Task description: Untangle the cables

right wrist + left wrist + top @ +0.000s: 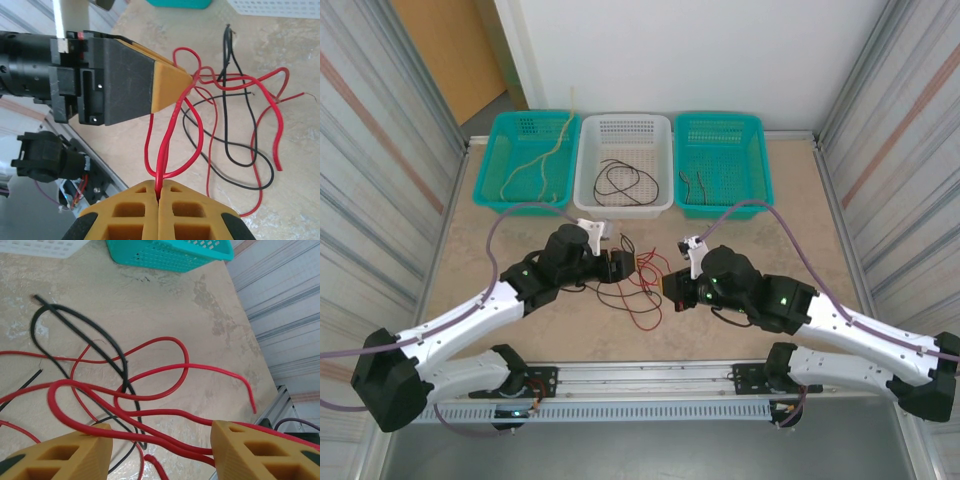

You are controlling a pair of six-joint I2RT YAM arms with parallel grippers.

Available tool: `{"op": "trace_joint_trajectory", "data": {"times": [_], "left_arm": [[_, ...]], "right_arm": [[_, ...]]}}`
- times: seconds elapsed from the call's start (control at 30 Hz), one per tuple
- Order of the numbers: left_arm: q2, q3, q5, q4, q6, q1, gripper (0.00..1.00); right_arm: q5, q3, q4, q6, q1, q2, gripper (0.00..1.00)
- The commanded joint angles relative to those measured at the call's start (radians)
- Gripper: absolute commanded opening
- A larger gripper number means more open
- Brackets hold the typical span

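cables (640, 290): red-and-black tangle at centre of table (800, 235), baskets (625, 205) at its 12 o'clock | right fingers (135, 202): at tangle's 3 o'clock, pinched on one red strand | left fingers (80, 447): at 9 o'clock, apart, red strands crossing the gap

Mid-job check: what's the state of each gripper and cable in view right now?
left gripper: open, red cable passing between its fingers
right gripper: shut on the red cable
red cable: looped on the table, tangled with the black cable
black cable: lying on the table, crossed by red loops
tan cables: loose in the left teal basket
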Motion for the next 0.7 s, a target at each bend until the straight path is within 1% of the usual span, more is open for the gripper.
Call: {"op": "trace_joint_trajectory", "data": {"times": [0.0, 0.17, 0.33, 0.43, 0.67], "left_arm": [[0.015, 0.011, -0.055, -0.061, 0.016, -0.004, 0.54], [0.028, 0.008, -0.100, -0.100, 0.008, -0.001, 0.51], [0.047, 0.005, -0.118, -0.149, -0.015, 0.031, 0.45], [0.048, -0.003, -0.117, -0.168, -0.023, 0.049, 0.44], [0.005, -0.027, -0.114, -0.180, -0.023, 0.057, 0.43]], "right_arm": [[-0.039, 0.028, 0.072, -0.040, 0.006, -0.054, 0.00], [-0.046, 0.028, 0.083, -0.043, 0.007, -0.119, 0.00], [-0.040, 0.039, 0.084, -0.053, 0.002, -0.162, 0.00], [-0.044, 0.045, 0.084, -0.057, -0.002, -0.181, 0.00], [-0.039, 0.027, 0.094, -0.058, -0.019, -0.220, 0.00]]}}
